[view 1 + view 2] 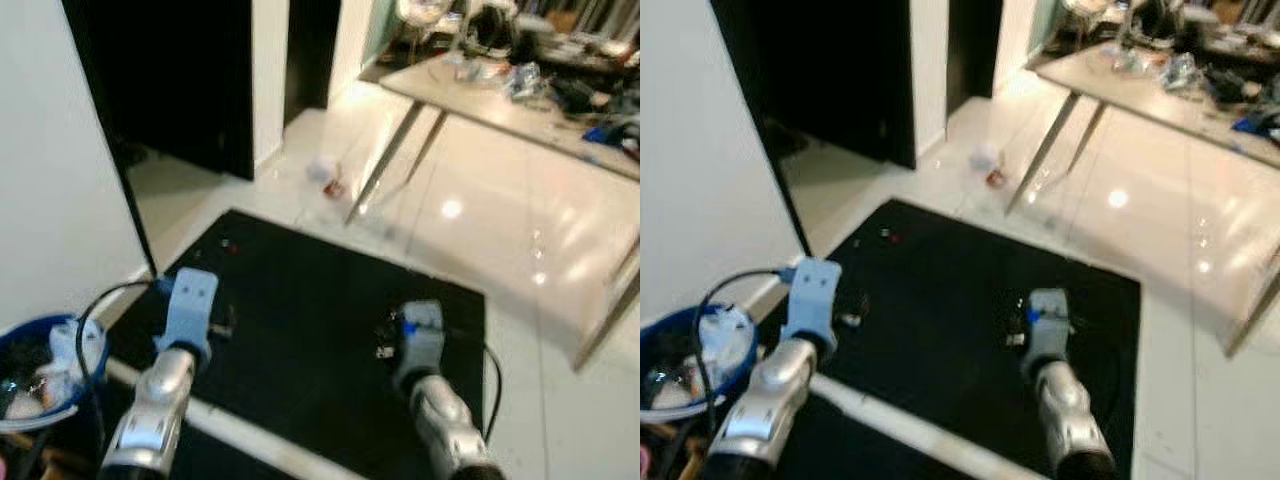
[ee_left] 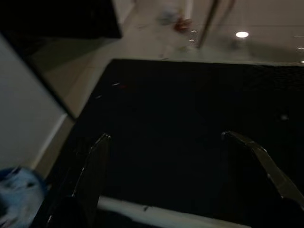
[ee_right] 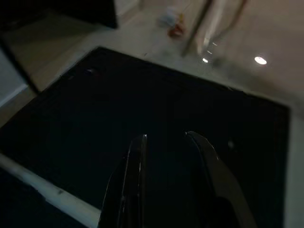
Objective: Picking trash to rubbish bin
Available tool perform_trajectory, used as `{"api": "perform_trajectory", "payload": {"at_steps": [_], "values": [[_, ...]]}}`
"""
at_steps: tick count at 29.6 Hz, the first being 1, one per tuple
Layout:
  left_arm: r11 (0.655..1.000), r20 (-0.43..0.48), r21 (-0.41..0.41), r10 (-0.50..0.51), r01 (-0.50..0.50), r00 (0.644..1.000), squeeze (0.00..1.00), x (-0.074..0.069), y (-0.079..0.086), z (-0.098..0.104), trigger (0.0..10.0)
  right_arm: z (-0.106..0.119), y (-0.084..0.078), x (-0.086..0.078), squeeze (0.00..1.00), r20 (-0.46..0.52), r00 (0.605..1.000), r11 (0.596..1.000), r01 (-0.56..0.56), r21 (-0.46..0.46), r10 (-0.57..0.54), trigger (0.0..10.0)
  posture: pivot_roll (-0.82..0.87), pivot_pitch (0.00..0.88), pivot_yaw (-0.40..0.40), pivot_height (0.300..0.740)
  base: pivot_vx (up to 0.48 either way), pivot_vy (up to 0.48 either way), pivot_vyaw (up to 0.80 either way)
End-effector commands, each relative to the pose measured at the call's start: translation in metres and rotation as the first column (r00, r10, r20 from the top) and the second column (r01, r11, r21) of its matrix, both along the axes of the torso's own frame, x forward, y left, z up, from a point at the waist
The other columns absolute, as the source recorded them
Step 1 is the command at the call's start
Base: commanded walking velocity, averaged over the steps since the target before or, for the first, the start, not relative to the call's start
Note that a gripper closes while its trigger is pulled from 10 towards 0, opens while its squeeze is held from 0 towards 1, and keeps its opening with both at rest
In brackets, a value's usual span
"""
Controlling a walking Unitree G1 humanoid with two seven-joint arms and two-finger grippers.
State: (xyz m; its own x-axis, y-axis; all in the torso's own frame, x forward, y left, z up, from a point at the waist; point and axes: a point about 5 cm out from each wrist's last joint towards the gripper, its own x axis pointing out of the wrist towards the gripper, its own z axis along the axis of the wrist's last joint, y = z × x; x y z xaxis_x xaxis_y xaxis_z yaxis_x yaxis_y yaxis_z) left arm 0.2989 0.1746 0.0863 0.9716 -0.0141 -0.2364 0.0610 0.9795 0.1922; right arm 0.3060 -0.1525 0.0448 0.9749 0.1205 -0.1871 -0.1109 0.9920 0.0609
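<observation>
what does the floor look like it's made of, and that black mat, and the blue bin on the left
The pale glossy floor looks like polished tile or stone: it mirrors a ceiling light, and faint joint lines show. The black rectangular mat looks matte, probably rubber or fabric, with no shine; its weave is too blurred to tell. The round blue rubbish bin looks like plastic, with a smooth rim.

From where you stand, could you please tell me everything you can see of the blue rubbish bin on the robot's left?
The blue round rubbish bin stands on the floor at the robot's left, beside the white wall and just off the corner of the black floor mat. It looks like plastic, upright and open-topped. Pale crumpled trash and something clear already lie inside. A black cable loops in front of its rim. The left gripper is open down at the mat, apart from the bin.
</observation>
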Motion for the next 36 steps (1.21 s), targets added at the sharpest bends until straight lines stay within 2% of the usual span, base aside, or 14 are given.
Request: {"api": "perform_trajectory", "payload": {"at_steps": [1, 10, 14, 21, 24, 25, 26, 28, 32, 36], "values": [[1.000, -0.009, 0.012, -0.010, 0.010, 1.000, 0.00, -0.001, 0.000, -0.002, 10.0, -0.012, -0.001, -0.006, 0.00, -0.066, 0.998, 1.000, 0.010, 0.010, -0.010, 10.0, 0.08, 0.076, -0.039, 0.740, 0.000, 0.000, -0.80], [1.000, 0.014, -0.013, 0.019, -0.019, 1.000, 0.00, 0.002, 0.008, 0.002, 10.0, -0.013, -0.004, -0.005, 0.00, -0.074, 0.997, 1.000, 0.023, 0.008, -0.023, 10.0, 0.08, 0.074, -0.037, 0.740, 0.000, 0.000, -0.80], [0.997, 0.026, -0.066, 0.040, -0.038, 0.999, 0.00, 0.005, 0.007, 0.005, 10.0, -0.014, -0.007, -0.004, 0.00, -0.088, 0.995, 0.999, 0.039, 0.010, -0.038, 10.0, 0.08, 0.061, -0.038, 0.740, 0.000, 0.000, -0.80], [0.995, 0.016, -0.093, 0.036, -0.035, 0.999, 0.00, 0.006, 0.006, 0.004, 10.0, -0.015, -0.005, -0.003, 0.00, -0.105, 0.994, 0.999, 0.034, 0.005, -0.033, 10.0, 0.08, 0.063, -0.056, 0.740, 0.000, 0.000, 0.00], [0.992, 0.042, -0.125, 0.017, -0.011, 0.999, 0.00, 0.006, 0.001, 0.009, 10.0, -0.015, -0.003, -0.001, 0.00, -0.109, 0.994, 0.999, 0.031, 0.009, -0.030, 10.0, 0.09, 0.069, -0.071, 0.740, 0.000, 0.000, 0.00], [0.984, 0.073, -0.177, 0.002, 0.011, 0.997, 0.00, 0.007, -0.003, 0.016, 10.0, -0.014, -0.003, 0.000, 0.00, -0.111, 0.993, 0.999, 0.031, 0.013, -0.030, 10.0, 0.10, 0.076, -0.084, 0.740, 0.000, 0.000, 0.00], [0.982, 0.096, -0.181, -0.034, 0.051, 0.995, 0.00, 0.010, -0.007, 0.022, 10.0, -0.014, -0.002, 0.002, 0.00, -0.115, 0.993, 1.000, 0.027, 0.013, -0.025, 10.0, 0.11, 0.076, -0.088, 0.740, 0.000, 0.000, 0.00], [0.980, 0.126, -0.146, -0.115, 0.133, 0.985, 0.00, 0.014, -0.014, 0.032, 10.0, -0.012, 0.001, 0.005, 0.00, -0.114, 0.993, 1.000, 0.009, 0.016, -0.007, 10.0, 0.11, 0.074, -0.085, 0.740, 0.000, 0.000, 0.00], [0.981, 0.140, -0.084, -0.165, 0.177, 0.976, 0.00, 0.022, -0.014, 0.041, 10.0, -0.001, 0.009, 0.013, 0.00, -0.084, 0.996, 0.998, -0.029, 0.057, 0.033, 10.0, 0.09, 0.109, -0.074, 0.740, 0.000, 0.000, 0.00], [0.976, 0.167, -0.099, -0.178, 0.196, 0.970, 0.00, 0.025, -0.014, 0.052, 10.0, 0.016, 0.020, 0.020, 0.00, -0.028, 0.996, 0.989, -0.083, 0.121, 0.086, 10.0, 0.09, 0.139, -0.076, 0.740, 0.000, 0.000, 0.00]]}}
